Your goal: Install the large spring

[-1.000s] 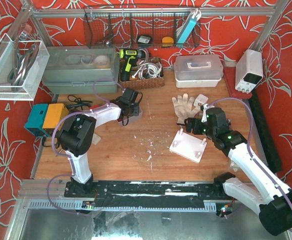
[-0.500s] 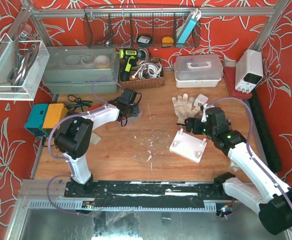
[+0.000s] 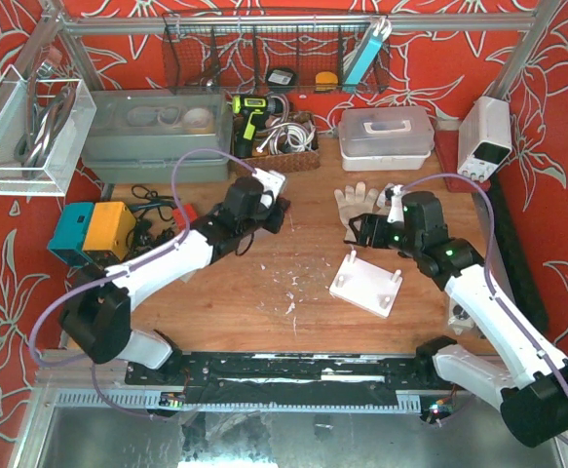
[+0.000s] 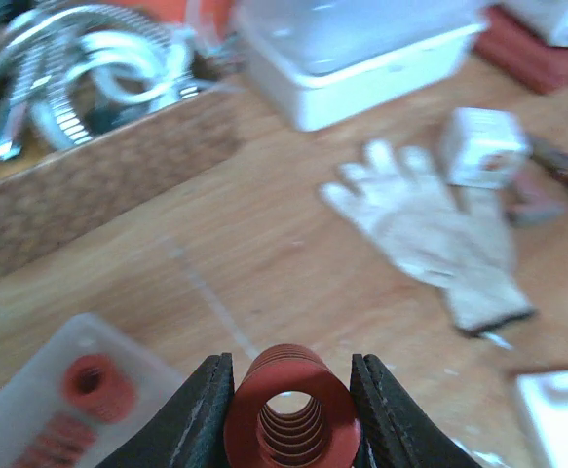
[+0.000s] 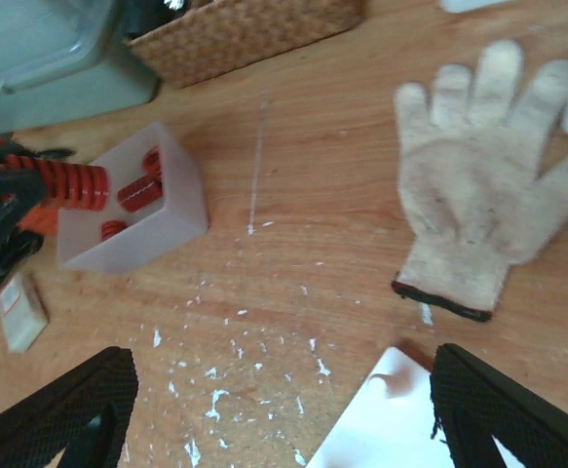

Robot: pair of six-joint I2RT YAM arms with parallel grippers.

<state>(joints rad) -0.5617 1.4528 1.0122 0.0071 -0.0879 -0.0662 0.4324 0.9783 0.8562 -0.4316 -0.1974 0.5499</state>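
My left gripper (image 4: 288,414) is shut on a large red spring (image 4: 285,385), gripped across its coils and held above the wooden table. In the top view this gripper (image 3: 276,216) is left of centre. The right wrist view shows the spring (image 5: 69,183) just left of a small white tray (image 5: 167,219) holding more red springs. A white base plate with upright pegs (image 3: 366,283) lies right of centre, and its corner shows between the right fingers (image 5: 381,434). My right gripper (image 5: 284,405) is open and empty, just above the plate's far edge (image 3: 361,234).
A white work glove (image 3: 357,205) lies behind the plate. A wicker basket (image 3: 279,146), a grey bin (image 3: 157,132) and a white lidded box (image 3: 386,132) line the back. A teal and orange box (image 3: 89,229) sits at the left. White flakes (image 3: 291,288) litter the middle.
My left arm has swung right and lifted away from the small tray, with the red spring in its jaws. My right gripper has shifted slightly back.
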